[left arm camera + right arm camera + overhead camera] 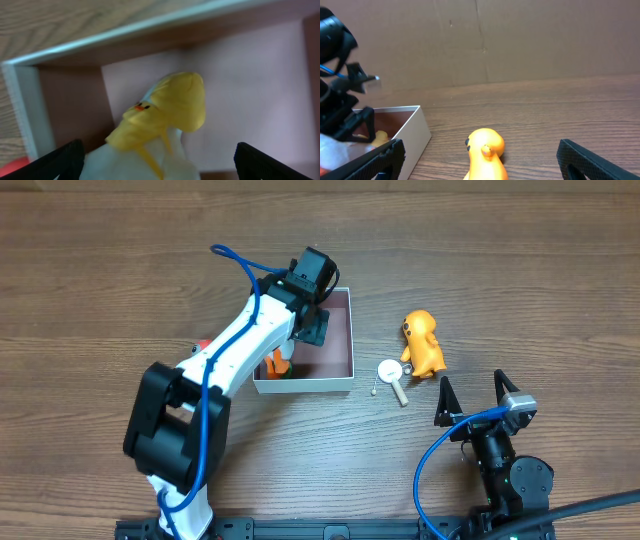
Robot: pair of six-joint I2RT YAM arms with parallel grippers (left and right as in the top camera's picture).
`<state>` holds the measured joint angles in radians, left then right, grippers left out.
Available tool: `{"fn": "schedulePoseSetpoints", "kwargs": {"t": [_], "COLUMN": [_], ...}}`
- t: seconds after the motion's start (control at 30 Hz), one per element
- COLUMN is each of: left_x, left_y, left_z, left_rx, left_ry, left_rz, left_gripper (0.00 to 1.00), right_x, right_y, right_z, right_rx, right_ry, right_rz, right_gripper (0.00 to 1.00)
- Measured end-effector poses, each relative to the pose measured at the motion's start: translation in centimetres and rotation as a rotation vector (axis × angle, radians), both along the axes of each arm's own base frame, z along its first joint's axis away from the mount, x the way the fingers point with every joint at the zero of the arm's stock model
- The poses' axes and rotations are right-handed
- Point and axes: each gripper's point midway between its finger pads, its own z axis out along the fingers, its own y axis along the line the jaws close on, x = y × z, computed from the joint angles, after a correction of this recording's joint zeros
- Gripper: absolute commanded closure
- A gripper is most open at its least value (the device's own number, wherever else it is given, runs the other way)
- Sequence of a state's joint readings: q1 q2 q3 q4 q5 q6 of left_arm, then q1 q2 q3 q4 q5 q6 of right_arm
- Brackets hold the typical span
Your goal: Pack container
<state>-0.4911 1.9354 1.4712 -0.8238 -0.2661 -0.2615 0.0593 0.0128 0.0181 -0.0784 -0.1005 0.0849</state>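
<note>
Thin-walled white container (338,345), pink inside, centre of wood-grain surface (100,280). Left gripper (314,330) wide above it; its wrist view shows a yellow-hooded toy (175,110) inside, hidden overhead. Right gripper (472,392) wide, empty.

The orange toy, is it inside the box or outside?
Outside. The orange toy lies on the table, to the right of the box, clear of its wall.
</note>
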Motion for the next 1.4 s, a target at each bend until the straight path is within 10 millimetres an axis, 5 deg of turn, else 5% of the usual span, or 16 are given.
{"fn": "schedulePoseSetpoints", "kwargs": {"t": [0.07, 0.17, 0.27, 0.7, 1.03, 1.4], "left_x": [-0.2, -0.3, -0.4, -2.7, -0.8, -1.6], "left_y": [0.1, 0.2, 0.2, 3.1, 2.9, 3.4], "left_z": [-1.2, -1.5, -1.5, -0.9, 3.3, 3.4], "left_rx": [0.017, 0.028, 0.033, 0.175, 0.174, 0.162], "left_ry": [0.027, 0.037, 0.043, 0.132, 0.055, 0.066], "left_rz": [-0.010, -0.029, -0.031, -0.011, 0.054, 0.155], "left_gripper": [0.21, 0.73, 0.96, 0.96, 0.96, 0.96], "right_x": [0.0, 0.0, 0.0, 0.0, 0.0, 0.0], "right_y": [0.0, 0.0, 0.0, 0.0, 0.0, 0.0], "right_z": [0.0, 0.0, 0.0, 0.0, 0.0, 0.0], "right_rx": [0.000, 0.000, 0.000, 0.000, 0.000, 0.000], "right_ry": [0.000, 0.000, 0.000, 0.000, 0.000, 0.000], "right_rz": [0.000, 0.000, 0.000, 0.000, 0.000, 0.000], "right_gripper": [0.00, 0.00, 0.00, 0.00, 0.00, 0.00]}}
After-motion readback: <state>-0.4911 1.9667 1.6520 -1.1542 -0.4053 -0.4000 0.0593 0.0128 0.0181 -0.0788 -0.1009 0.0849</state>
